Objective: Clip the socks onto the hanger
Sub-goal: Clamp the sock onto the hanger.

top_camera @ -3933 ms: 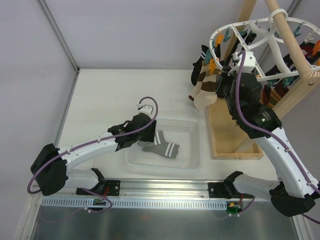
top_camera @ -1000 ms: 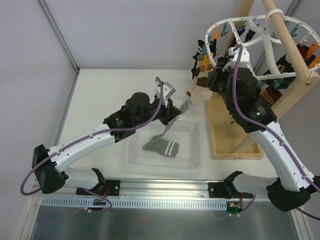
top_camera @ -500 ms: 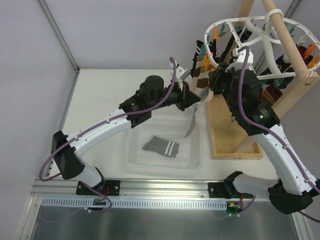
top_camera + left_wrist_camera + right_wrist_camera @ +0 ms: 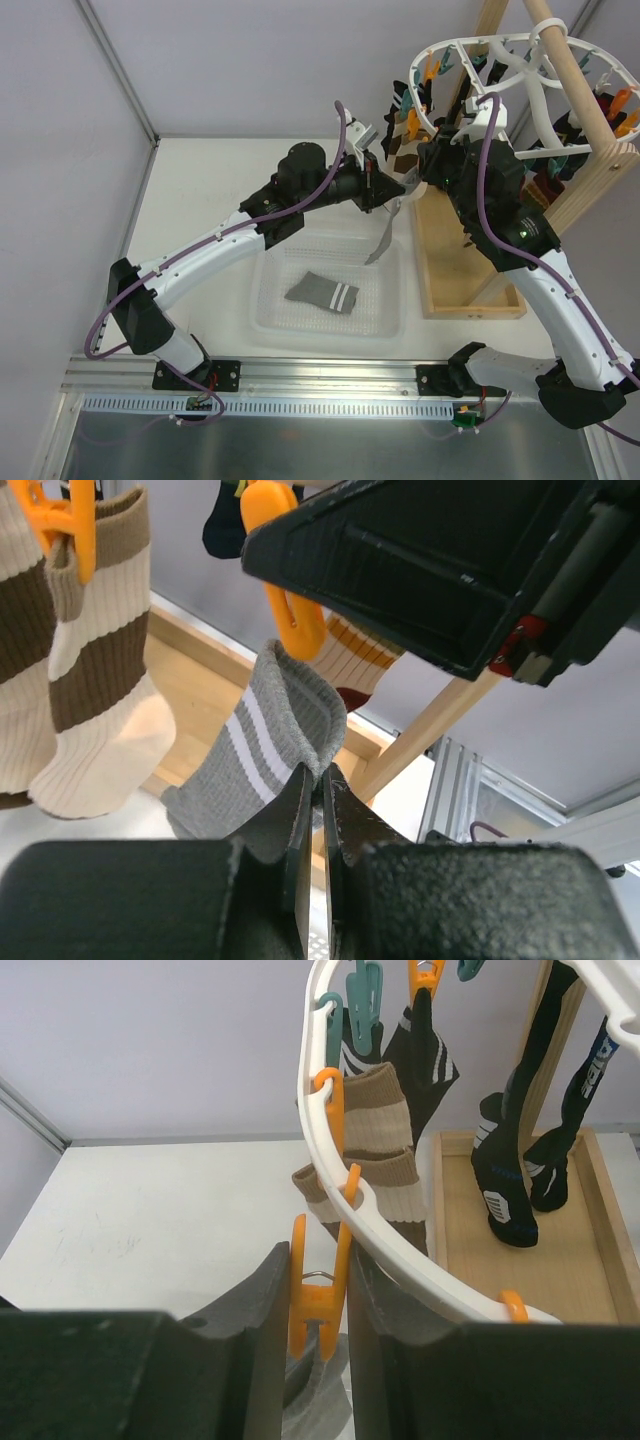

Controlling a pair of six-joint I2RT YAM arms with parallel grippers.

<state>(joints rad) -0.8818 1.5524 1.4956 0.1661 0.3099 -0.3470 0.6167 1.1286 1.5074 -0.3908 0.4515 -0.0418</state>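
- Grey sock (image 4: 262, 742) with two white stripes hangs from the left fingers (image 4: 292, 815), which are pinched tight on the edge of its cuff. The foot dangles free over the far side of the tray.
- Orange clip (image 4: 300, 1275) on the white hanger (image 4: 400, 1252) sits between the right fingers (image 4: 262, 1305). Both of them press against its sides, clamped on it.
- Seen from the left wrist, the top edge of the cuff meets the lower tip of that clip. Whether the cuff is inside the clip's mouth cannot be told.
- Second grey sock (image 4: 322, 292) lies flat in the clear plastic tray (image 4: 392, 325) on the worktop (image 4: 200, 190), well apart from both arms.
- Beige-and-brown striped socks (image 4: 380, 1110) hang from the clips just beside the clamped one.
- Black socks (image 4: 505, 1185) hang farther round the ring, above the wooden base (image 4: 590, 1260).
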